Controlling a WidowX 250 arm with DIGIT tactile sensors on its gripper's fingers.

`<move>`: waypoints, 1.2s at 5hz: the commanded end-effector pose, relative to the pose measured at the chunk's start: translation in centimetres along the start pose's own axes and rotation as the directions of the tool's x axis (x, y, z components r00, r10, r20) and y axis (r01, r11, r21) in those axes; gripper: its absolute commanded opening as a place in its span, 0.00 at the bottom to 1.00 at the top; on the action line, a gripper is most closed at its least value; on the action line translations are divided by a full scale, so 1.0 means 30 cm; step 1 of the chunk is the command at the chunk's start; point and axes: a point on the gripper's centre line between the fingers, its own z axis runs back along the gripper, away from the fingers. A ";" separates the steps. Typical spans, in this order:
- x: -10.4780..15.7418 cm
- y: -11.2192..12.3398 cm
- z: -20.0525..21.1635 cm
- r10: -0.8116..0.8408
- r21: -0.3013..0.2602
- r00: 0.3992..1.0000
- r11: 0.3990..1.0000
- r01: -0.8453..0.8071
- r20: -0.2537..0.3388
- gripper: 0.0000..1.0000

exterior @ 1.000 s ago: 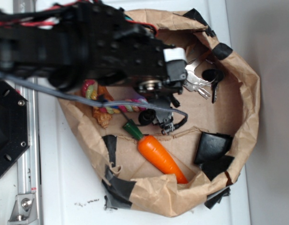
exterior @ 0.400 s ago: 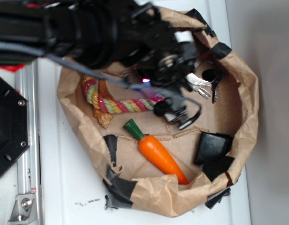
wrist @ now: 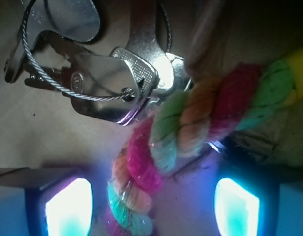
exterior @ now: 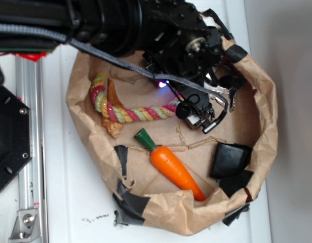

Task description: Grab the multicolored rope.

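White tabletop (exterior: 60,192), taped paper bag (exterior: 270,116) on it. Inside bag: multicolored rope (exterior: 130,114), carrot (exterior: 171,166), keys (wrist: 112,83), black block (exterior: 230,159). Gripper (wrist: 151,199) spread apart, rope end between glowing fingers (wrist: 68,206), possibly touching keys.

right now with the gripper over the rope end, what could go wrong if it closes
1. The multicolored rope end sits between the gripper fingers, but the keys lie right against it; closing may pinch a key or its wire ring too.
2. A twisted section of the rope is between the fingers, but the bendy rope could slip out on lifting.
3. The rope curls around a brown piece at its far end, which may snag or drag along.
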 end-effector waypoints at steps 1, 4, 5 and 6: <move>0.010 0.025 -0.045 -0.051 0.017 0.998 0.999 0.051 -0.026 0.00; 0.010 0.023 -0.045 -0.052 0.025 0.998 0.998 0.053 -0.023 0.00; 0.009 0.025 -0.044 -0.048 0.023 0.999 0.999 0.049 -0.024 0.00; 0.008 0.027 -0.039 -0.053 0.021 0.998 0.998 0.054 -0.020 0.00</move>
